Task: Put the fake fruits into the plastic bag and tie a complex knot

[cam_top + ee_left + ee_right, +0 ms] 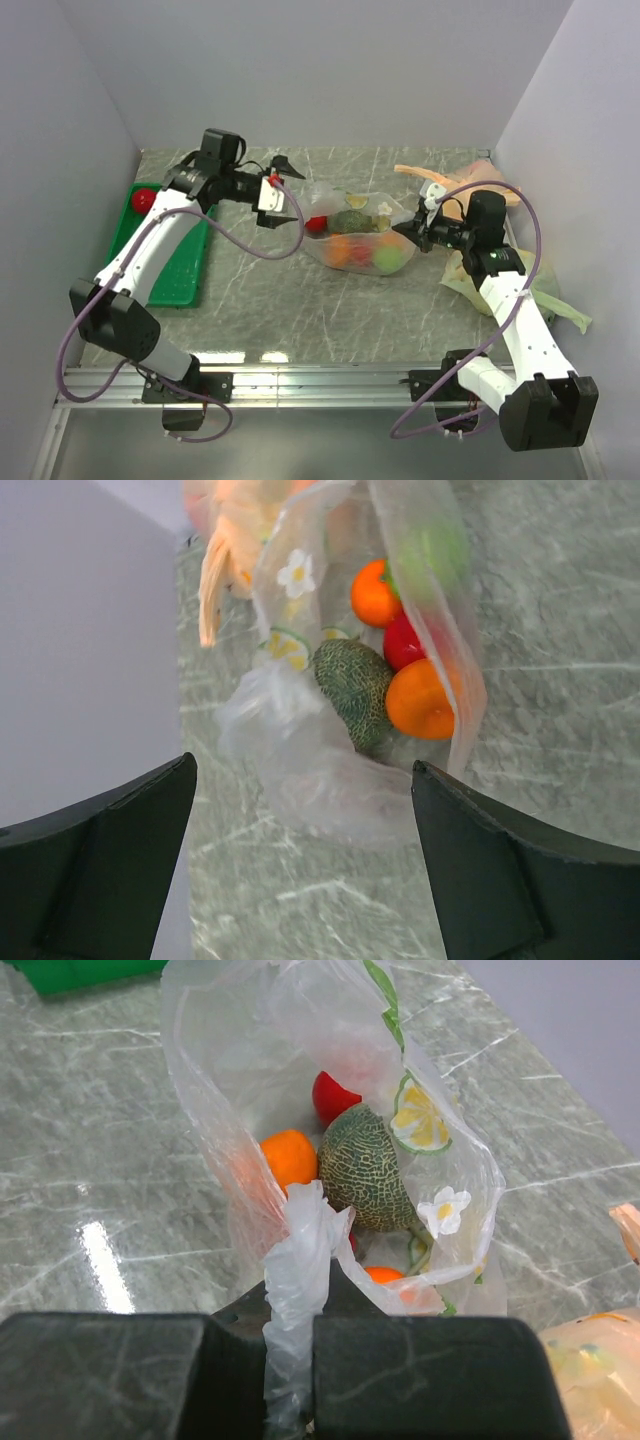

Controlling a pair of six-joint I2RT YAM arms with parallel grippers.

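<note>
Two arms work one clear bag (365, 238) lying on its side mid-worktop (300, 310), six fruits (350, 220) inside it: two orange balls (420, 700), two red balls (403, 640), one light green ball (390, 258) and one dull green netted melon (365, 1165). A seventh fruit, a third red ball (145, 198), sits well apart on the single green tray (170, 270) at far left. The left hand (283, 190) stands spread wide just left of the bag, its two fingers (110, 860) flanking the crumpled end without touching it. The right hand (295, 1360), pressed together, pinches a twisted strip of the bag at its right end. Two other bags lie at right: an orange-tinted bag (415, 172) behind that hand, a pale green bag (555, 305) beneath its arm
</note>
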